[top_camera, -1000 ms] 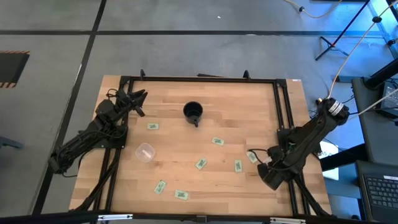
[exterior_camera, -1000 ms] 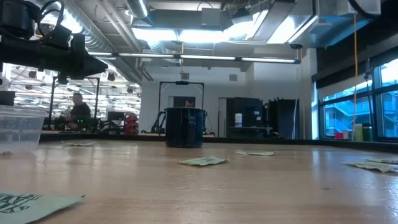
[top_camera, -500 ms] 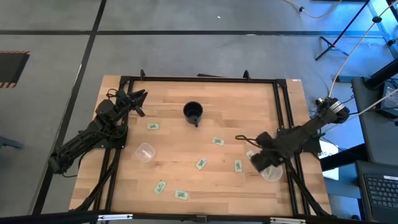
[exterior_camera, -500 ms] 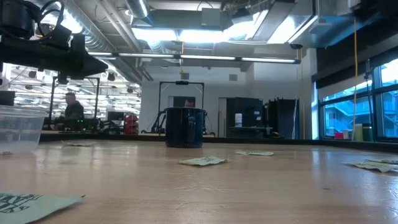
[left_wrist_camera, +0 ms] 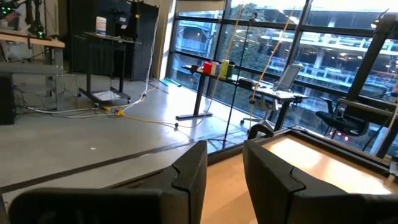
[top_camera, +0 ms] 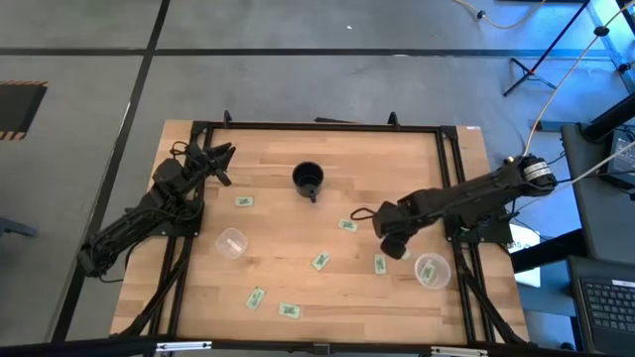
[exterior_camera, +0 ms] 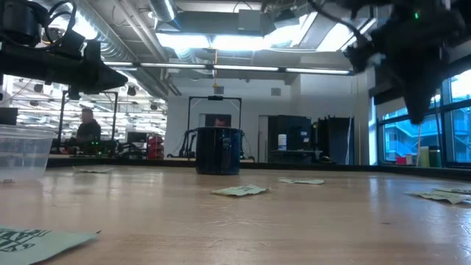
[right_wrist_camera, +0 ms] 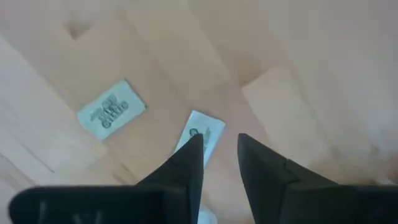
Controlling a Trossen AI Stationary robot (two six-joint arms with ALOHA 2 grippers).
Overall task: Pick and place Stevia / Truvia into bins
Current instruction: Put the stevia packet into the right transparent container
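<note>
Several pale green Stevia sachets lie flat on the wooden table, among them one near the middle, one and one. One clear cup stands at the left, the other at the right edge. My right gripper hovers over the right part of the table, just beside the sachet left of the right cup. In the right wrist view its fingers stand part open with nothing between them, above two sachets. My left gripper waits at the table's back left.
A black mug with a handle stands at the back middle. More sachets lie near the front edge and at the left. A black frame rims the table. A person shows far off in the low view.
My right arm has swung from over the right cup toward the table middle, uncovering that cup. The left arm has not moved.
</note>
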